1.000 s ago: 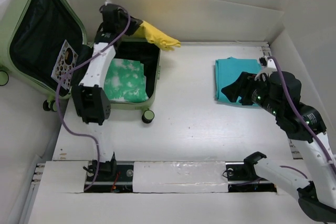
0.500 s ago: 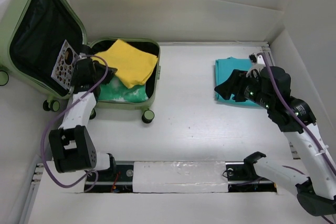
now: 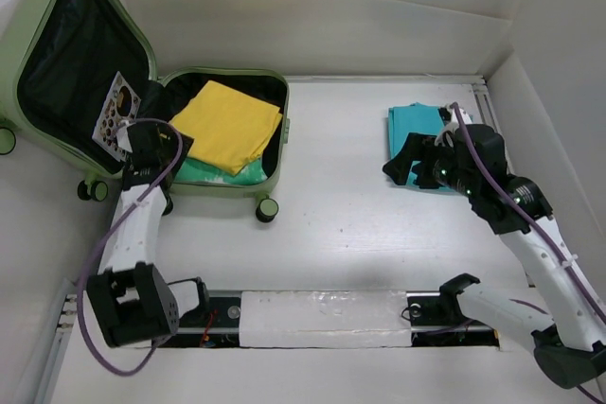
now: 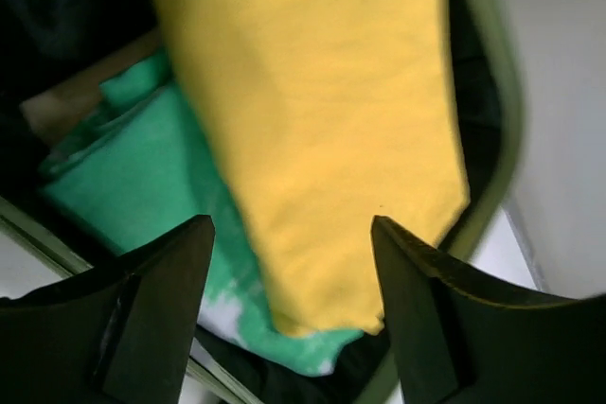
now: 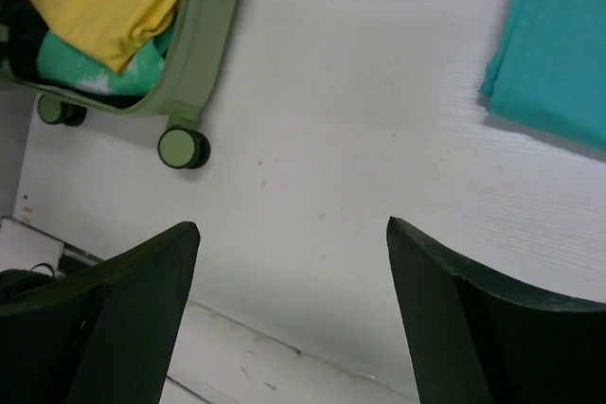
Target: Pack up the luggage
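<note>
The luggage (image 3: 282, 134) lies open at the bench's (image 3: 360, 205) far left corner, with a yellow cloth (image 3: 227, 125) atop a green-and-white cloth (image 4: 142, 177) in its base. A teal cloth (image 3: 412, 125) lies toward the far right. The left pincer (image 4: 289, 234) hovers part open and empty above the yellow cloth; the right pincer (image 5: 292, 226) gapes wide, empty, near the teal cloth.

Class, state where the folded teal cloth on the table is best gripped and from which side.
Probably the edge facing the luggage: the teal cloth lies flat and folded, so bring the open right end effector down from above and pinch that straight edge.
</note>
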